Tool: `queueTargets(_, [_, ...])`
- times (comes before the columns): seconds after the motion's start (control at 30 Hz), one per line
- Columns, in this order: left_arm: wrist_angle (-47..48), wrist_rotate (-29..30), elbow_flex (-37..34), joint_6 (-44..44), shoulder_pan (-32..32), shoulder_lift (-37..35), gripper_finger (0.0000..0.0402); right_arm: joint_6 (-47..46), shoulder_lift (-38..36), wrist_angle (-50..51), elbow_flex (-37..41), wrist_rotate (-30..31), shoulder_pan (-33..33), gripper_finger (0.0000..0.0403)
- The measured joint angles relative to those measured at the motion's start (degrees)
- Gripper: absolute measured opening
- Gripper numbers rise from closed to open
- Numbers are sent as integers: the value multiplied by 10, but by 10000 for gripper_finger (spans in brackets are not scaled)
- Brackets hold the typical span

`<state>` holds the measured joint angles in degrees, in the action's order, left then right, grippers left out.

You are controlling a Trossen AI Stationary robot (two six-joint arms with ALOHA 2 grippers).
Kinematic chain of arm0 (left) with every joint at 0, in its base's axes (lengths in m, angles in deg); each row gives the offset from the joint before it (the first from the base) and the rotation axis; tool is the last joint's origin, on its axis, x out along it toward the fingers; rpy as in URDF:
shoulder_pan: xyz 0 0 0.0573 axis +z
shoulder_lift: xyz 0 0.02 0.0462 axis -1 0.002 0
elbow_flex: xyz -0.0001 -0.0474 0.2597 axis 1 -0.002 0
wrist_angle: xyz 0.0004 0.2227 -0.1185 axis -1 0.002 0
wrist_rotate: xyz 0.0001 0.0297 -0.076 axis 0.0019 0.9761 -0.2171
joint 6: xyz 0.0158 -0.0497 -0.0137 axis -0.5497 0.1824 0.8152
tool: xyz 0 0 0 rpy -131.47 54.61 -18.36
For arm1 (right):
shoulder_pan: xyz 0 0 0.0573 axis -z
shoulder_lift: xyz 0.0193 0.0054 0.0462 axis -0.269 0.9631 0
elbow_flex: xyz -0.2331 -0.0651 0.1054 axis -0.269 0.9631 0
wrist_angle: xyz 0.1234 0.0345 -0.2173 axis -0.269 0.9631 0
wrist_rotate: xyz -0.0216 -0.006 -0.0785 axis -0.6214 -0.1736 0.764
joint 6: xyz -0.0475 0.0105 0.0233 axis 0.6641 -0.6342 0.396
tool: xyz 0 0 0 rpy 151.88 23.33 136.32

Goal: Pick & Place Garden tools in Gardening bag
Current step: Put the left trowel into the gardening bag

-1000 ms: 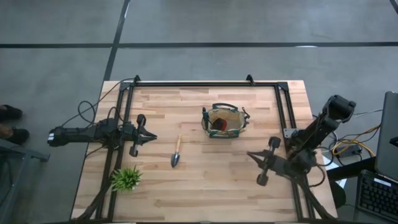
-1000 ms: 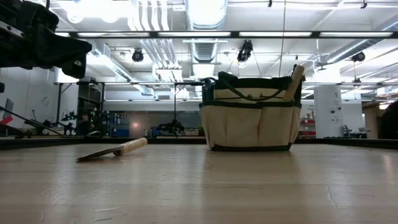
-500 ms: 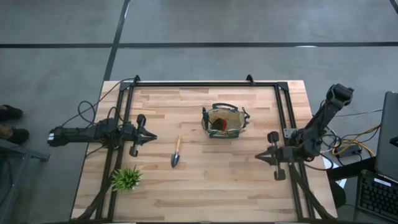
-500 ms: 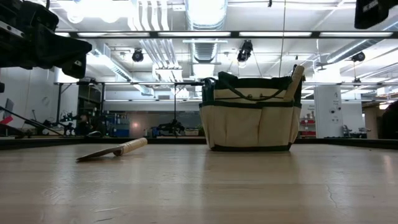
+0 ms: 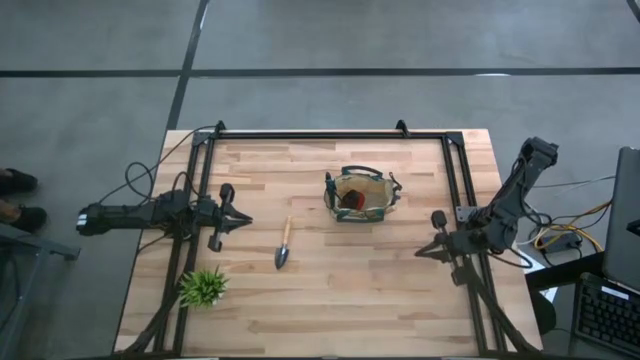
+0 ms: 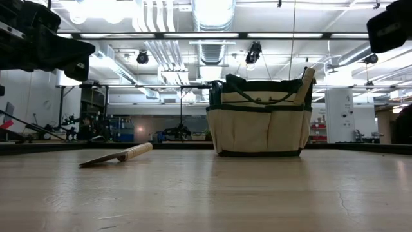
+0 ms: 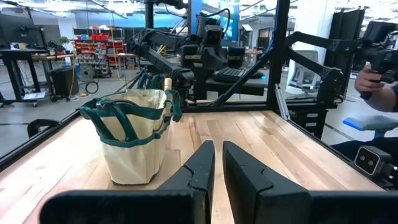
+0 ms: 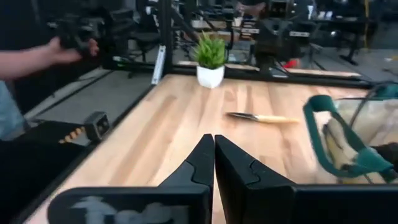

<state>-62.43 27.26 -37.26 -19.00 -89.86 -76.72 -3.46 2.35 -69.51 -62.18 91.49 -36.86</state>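
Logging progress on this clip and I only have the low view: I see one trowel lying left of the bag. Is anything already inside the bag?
Observer: Yes. From the high view, a red item sits inside the gardening bag, and a wooden handle sticks up at its edge.
Operator: Is either tool holding anything?
Observer: No. The left tool is shut and empty, pointing toward the bag from the table's left side.
Operator: And the right one?
Observer: The right tool is shut and empty too, at the table's right edge.
Operator: Anything else on the table?
Observer: A small green plant at the near-left corner, apart from the trowel.
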Motion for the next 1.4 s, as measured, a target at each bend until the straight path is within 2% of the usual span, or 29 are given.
queueTargets(0.07, [-3,9,0,-7,0,0,37,19,-19,9,6,-6,0,8])
queueTargets(0.13, [-43,71,0,-8,1,0,37,32,-39,12,12,-8,0,8])
queueTargets(0.2, [-90,116,0,55,1,2,37,40,-61,14,17,-14,0,8])
queueTargets(0.27, [-134,128,0,142,1,4,37,53,-86,20,19,-51,0,8])
queueTargets(0.37, [-169,172,0,195,1,9,37,70,-124,28,23,-96,7,8])
queueTargets(0.5, [-185,238,0,206,1,12,37,95,-169,41,30,-109,23,8])
queueTargets(0.63, [-188,267,0,306,1,42,37,106,-201,61,39,-154,55,8])
queueTargets(0.8, [-234,270,3,318,1,127,37,120,-234,89,45,-175,112,8])
queueTargets(0.93, [-238,266,39,336,2,218,37,113,-250,88,49,-202,164,8])
queueTargets(1.0, [-220,266,70,359,2,269,37,103,-256,86,53,-199,188,8])
queueTargets(1.1, [-133,264,131,401,2,351,47,92,-259,87,64,-214,217,8])
queueTargets(1.23, [16,265,225,465,2,464,91,103,-255,86,73,-225,242,8])
queueTargets(1.33, [120,280,283,521,1,545,141,119,-255,82,74,-178,251,8])
queueTargets(1.4, [148,283,325,563,2,592,176,126,-256,82,74,-125,252,8])
